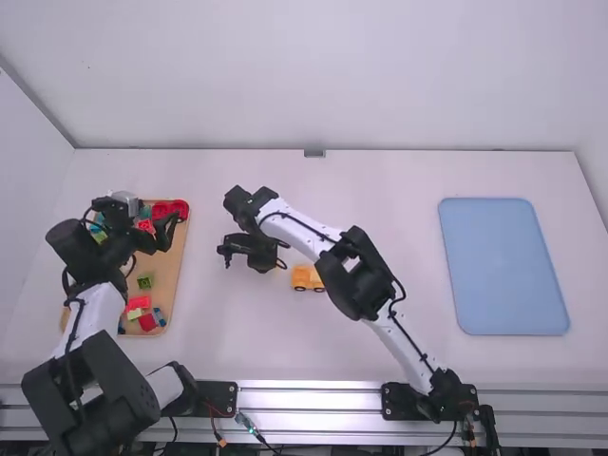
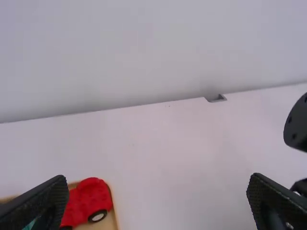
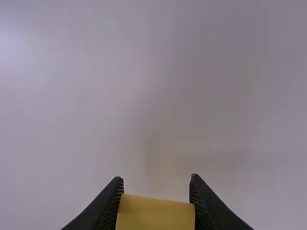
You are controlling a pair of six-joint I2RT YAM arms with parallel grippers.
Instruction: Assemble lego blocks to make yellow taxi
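Right arm angled inward, right claw (image 1: pixel 258 261) part-closed — a yellow block (image 3: pixel 155 213) pinched between its fingers; left claw (image 1: pixel 154 243) wide, empty.

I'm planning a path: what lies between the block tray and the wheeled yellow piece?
In the high view, the right hand, which grips a yellow block, hangs between the tray and the wheeled yellow piece.

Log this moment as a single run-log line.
right gripper: holding yellow block | left gripper: open, over block tray | wheeled yellow piece: on table | held block: not yet joined to it
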